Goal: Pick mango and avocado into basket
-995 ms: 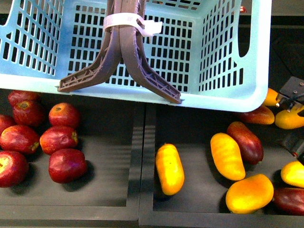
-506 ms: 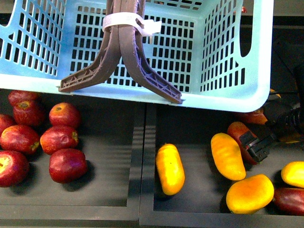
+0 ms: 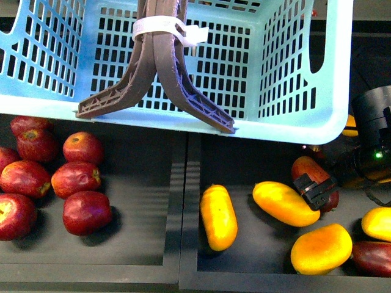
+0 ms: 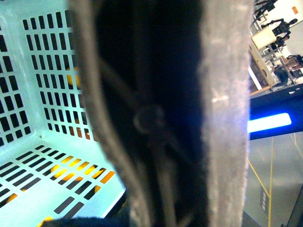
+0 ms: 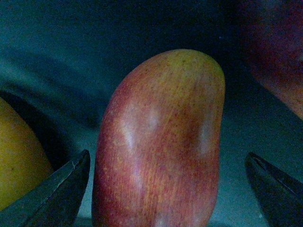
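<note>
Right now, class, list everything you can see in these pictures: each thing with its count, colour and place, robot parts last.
basket: one, pale turquoise, slotted, across the top of the front view
handles: two, grey-brown, rising from the basket's near rim
zip tie: one, white, binding the handles
trays: two, black, side by side below the basket
apples: eight, red, left tray
yellow mangoes: four in full view, right tray
mango: one, red shading to yellow, right tray
second red mango: one, lower right edge
avocado: none in view
right gripper: one, black, open, astride the mango
</note>
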{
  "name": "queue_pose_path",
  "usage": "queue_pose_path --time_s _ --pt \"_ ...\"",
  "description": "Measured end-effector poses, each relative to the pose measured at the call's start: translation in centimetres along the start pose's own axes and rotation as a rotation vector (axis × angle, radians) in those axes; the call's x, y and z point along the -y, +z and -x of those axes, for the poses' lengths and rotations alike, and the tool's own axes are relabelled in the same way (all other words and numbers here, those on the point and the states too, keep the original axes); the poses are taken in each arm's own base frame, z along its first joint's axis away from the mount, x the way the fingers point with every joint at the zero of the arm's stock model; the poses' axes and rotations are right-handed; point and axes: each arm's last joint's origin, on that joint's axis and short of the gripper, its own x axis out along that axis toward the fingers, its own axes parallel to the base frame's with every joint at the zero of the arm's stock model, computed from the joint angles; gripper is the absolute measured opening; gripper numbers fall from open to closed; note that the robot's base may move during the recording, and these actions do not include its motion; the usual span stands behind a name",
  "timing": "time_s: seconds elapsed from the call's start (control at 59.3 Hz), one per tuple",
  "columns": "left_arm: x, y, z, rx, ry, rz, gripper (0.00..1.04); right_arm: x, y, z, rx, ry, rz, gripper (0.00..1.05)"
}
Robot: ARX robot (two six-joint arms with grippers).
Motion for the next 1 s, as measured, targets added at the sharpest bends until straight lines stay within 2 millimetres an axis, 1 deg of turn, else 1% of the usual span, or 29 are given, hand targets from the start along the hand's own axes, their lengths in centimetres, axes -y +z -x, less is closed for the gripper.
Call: queue_pose_path --time_s 0.152,0.219,0.253,0.27,0.337,0.388,0.472,0.54,0.607,0.624,0.675,0.692,0.742,0.759,0.81,0.827,0.844,0.86,0.894,0.945,0.978,0.995 --pt "0.0 0.0 0.0 0.0 0.0 0.0 0.13 -0.5 -0.3 -0.7 -0.02 0.001 -0.013 0.96" --pt "0.0 0.0 0.0 0.0 0.0 0.0 0.13 -0.6 -0.5 -0.8 -0.024 -0.001 -0.015 0.83" --pt "0.0 0.0 0.0 0.0 0.0 0.0 0.13 -0.7 -0.5 -0.8 -0.023 -0.004 -0.015 0.8" --pt "0.0 0.0 0.0 0.0 0.0 0.0 0.13 -0.7 -0.6 -0.8 -0.022 -0.006 -0.015 0.76" --pt "0.0 0.0 0.0 0.0 0.0 0.0 0.13 -0.6 -0.8 -0.7 -0.02 -0.01 -0.019 0.7" --pt "0.0 0.0 0.0 0.0 0.0 0.0 0.13 -0.5 -0.9 -0.6 -0.018 -0.013 -0.029 0.68" --pt "0.0 0.0 0.0 0.0 0.0 0.0 0.13 -0.2 -1.2 0.1 -0.013 -0.016 -0.051 0.66" --pt "0.0 0.0 0.0 0.0 0.001 0.0 0.13 0.2 -1.3 1.0 0.007 -0.048 -0.061 0.66" --pt "0.0 0.0 0.0 0.0 0.001 0.0 0.13 0.9 -1.3 2.3 0.044 -0.064 -0.099 0.66" --pt "0.0 0.0 0.0 0.0 0.001 0.0 0.13 1.2 -1.2 3.0 0.065 -0.065 -0.112 0.66" --pt "0.0 0.0 0.0 0.0 0.0 0.0 0.13 1.8 -1.1 4.1 0.099 -0.087 -0.129 0.66" --pt "0.0 0.0 0.0 0.0 0.0 0.0 0.13 2.2 -1.0 5.0 0.127 -0.111 -0.143 0.66" --pt "0.0 0.0 0.0 0.001 0.001 0.0 0.13 2.8 -0.8 6.3 0.172 -0.141 -0.163 0.66" --pt "0.0 0.0 0.0 0.001 0.001 0.0 0.13 3.3 -0.6 7.3 0.203 -0.152 -0.188 0.66" --pt "0.0 0.0 0.0 0.0 0.001 0.0 0.13 4.1 -0.5 9.0 0.25 -0.175 -0.22 0.66" --pt "0.0 0.0 0.0 0.0 0.0 0.0 0.13 4.6 -0.3 10.1 0.283 -0.198 -0.248 0.66" --pt "0.0 0.0 0.0 0.0 0.0 0.0 0.13 4.9 -0.2 10.7 0.302 -0.212 -0.254 0.66" --pt "0.0 0.0 0.0 0.0 0.0 0.0 0.13 5.4 -0.1 11.9 0.337 -0.232 -0.278 0.66" --pt "0.0 0.0 0.0 0.0 0.0 0.0 0.13 5.9 0.2 13.2 0.372 -0.246 -0.308 0.66" --pt "0.0 0.0 0.0 0.0 0.001 0.0 0.13 7.0 0.9 17.2 0.47 -0.249 -0.388 0.66" --pt "0.0 0.0 0.0 0.0 0.001 0.0 0.13 7.2 1.5 20.0 0.54 -0.228 -0.436 0.66" --pt "0.0 0.0 0.0 0.001 0.001 0.0 0.13 7.2 1.7 20.8 0.561 -0.217 -0.448 0.66"
